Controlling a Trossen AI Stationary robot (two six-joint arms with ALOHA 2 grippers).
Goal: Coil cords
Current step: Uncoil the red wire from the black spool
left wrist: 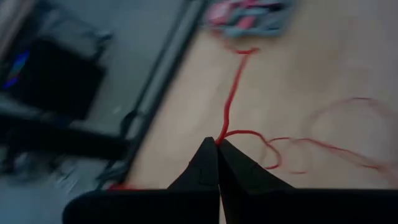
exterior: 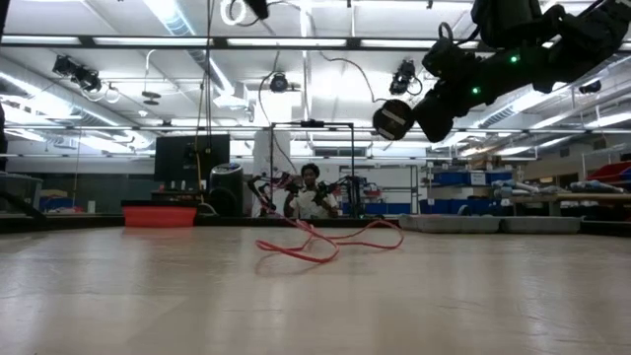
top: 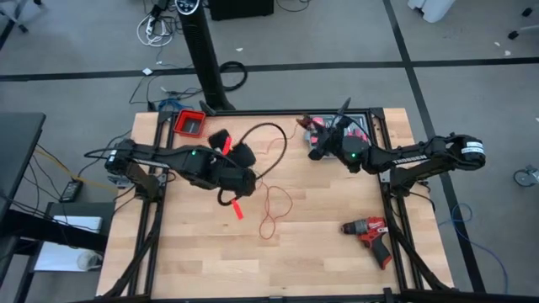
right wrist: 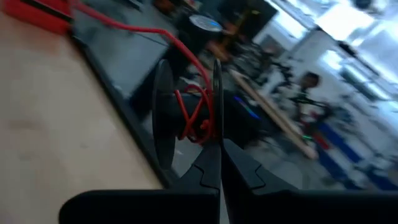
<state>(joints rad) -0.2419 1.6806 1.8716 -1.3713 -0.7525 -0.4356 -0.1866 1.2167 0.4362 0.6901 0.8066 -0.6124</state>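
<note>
Nearest the low camera, bare wooden table (exterior: 148, 306) is seen; farther in, loose red loops of the cords (exterior: 330, 245) lie flat on it, with both arms raised above.

From above, the left gripper (top: 244, 187) is found over the table's middle-left. Its fingers are closed together, and in its wrist view the red wire is pinched right at the tips (left wrist: 217, 144). From there the wire trails across the boards toward a red and grey object at the far edge.

The right gripper (top: 324, 139) is held near the table's far edge, its fingers likewise shut. In its wrist view a few red turns appear gathered between two dark discs just past the fingertips; whether they are gripped cannot be told.

The coiling is judged to be only begun: most of the wire is spread out, unwound. Next, slack must be drawn in and turns laid evenly, without snagging.

The cord is very thin, red, limp and easily tangled. A drill (top: 369, 231) lies well apart.
</note>
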